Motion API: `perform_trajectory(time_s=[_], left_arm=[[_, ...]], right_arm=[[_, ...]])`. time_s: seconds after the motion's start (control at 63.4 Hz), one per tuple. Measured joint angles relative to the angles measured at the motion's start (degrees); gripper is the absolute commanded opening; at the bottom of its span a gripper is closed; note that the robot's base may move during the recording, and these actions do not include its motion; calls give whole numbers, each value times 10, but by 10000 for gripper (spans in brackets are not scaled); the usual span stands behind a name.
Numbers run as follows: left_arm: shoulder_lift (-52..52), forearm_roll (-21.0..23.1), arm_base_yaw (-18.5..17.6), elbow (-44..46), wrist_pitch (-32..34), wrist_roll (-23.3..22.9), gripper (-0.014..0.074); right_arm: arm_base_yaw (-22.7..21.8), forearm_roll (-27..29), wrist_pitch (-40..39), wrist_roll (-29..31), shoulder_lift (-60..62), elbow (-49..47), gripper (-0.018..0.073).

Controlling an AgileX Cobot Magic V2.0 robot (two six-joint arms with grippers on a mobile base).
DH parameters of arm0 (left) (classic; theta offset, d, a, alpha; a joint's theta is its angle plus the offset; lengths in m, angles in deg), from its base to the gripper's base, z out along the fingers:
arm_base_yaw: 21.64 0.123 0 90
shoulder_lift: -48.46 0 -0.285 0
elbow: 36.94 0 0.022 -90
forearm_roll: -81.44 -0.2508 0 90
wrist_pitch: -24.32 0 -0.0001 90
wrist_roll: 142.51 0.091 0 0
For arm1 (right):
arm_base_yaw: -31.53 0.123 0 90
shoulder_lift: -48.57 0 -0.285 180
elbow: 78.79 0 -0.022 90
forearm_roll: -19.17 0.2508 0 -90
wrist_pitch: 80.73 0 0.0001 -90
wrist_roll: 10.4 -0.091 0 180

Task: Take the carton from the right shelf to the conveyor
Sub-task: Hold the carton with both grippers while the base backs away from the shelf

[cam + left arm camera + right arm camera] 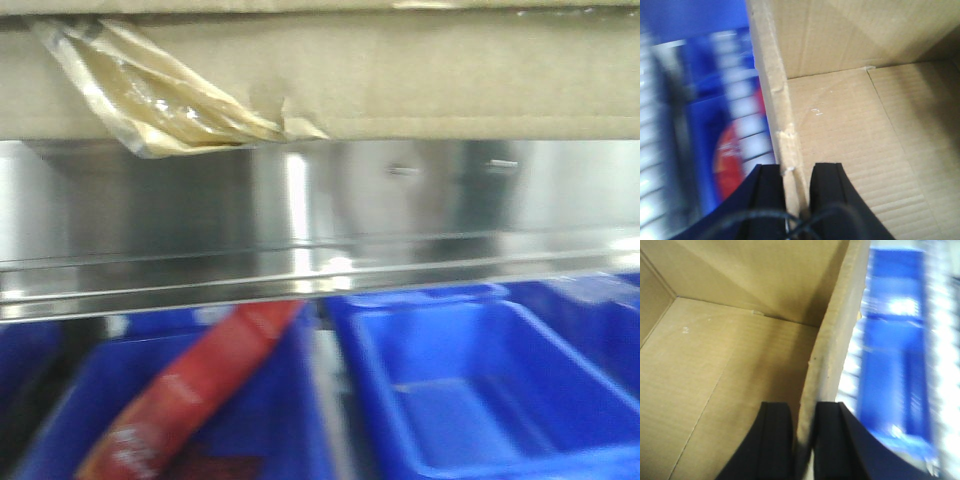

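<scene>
1. Front view: the carton (pixel 420 80) spans the 12 o'clock band. It is plain brown with a creased lower edge.
2. Wrinkled yellowish tape (pixel 150 100) hangs off that edge toward 10 o'clock.
3. The mirror-bright rail of the shelf (pixel 200 220) runs directly under the carton. A small bolt head (pixel 403 170) sits just right of centre. Cannot tell whether the cardboard touches the steel.
4. Blue bins (pixel 480 390) sit below the rail, from 4 to 8 o'clock. A red packet (pixel 190 390) leans in the bin at 7 o'clock.
5. Left claw (pixel 792 175): clamped on the carton's side wall, one black finger inside, one outside.
6. Right claw (pixel 804 412): clamped likewise on the opposite wall, with blurred blue at 3 o'clock.
</scene>
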Motion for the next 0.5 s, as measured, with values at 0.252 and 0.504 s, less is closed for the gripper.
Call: perform_trajectory(time_s=[0.252, 0.504], left_arm=[[-1, 0, 0, 0, 1, 0, -10], [-1, -1, 0, 0, 4, 0, -10]], right_arm=[[0, 0, -1, 0, 0, 0, -68], [0, 0, -8, 0, -1, 0, -68]])
